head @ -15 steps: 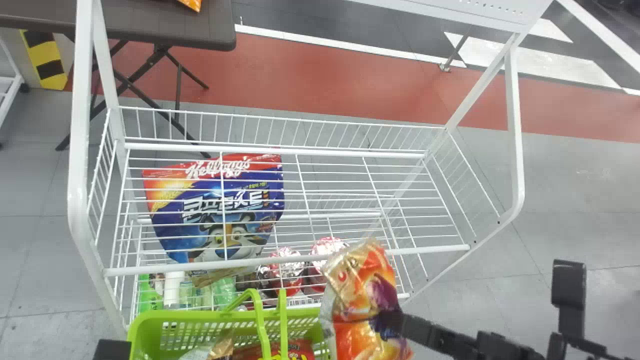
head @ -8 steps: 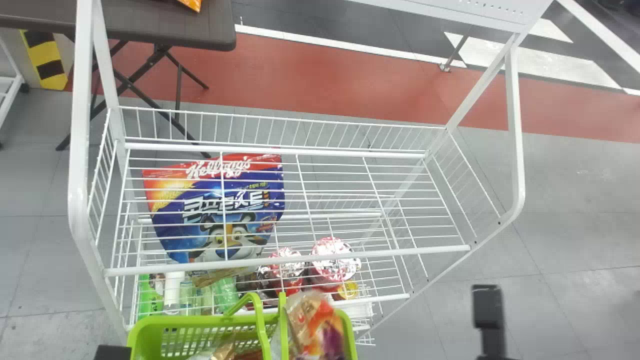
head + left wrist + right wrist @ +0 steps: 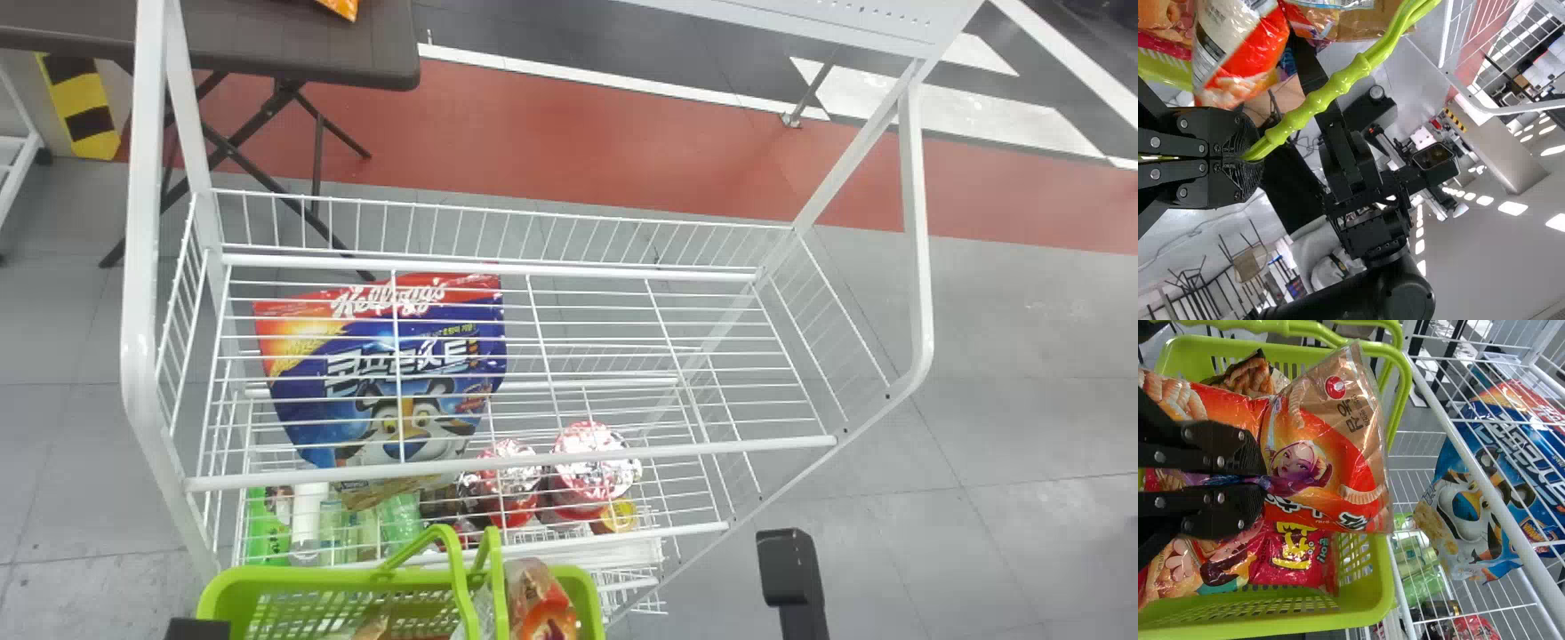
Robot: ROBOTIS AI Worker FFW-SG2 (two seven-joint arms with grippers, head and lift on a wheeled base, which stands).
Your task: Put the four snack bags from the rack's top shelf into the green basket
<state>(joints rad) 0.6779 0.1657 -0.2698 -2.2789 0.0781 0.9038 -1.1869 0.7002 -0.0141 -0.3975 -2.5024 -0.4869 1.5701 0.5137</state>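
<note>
Green basket point(image 3: 302, 576) at the head view's lower left: right gripper point(image 3: 1263, 480) pinches an orange snack bag point(image 3: 1301, 463) over it; left gripper point(image 3: 1250, 160) grips its handle point(image 3: 1357, 69).

Can't see all of basket point(image 3: 338, 578) or snack bag point(image 3: 544, 613) in head view, cut off at bottom. Can't identify packet point(image 3: 342, 7), cropped at top.

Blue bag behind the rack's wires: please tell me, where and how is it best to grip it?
Probably pinch the blue bag by its lower edge, coming from the basket's side, under the front rail. Shelf wires cross before its broad face, while that edge shows past the rail and looks flat enough to pinch.
</note>
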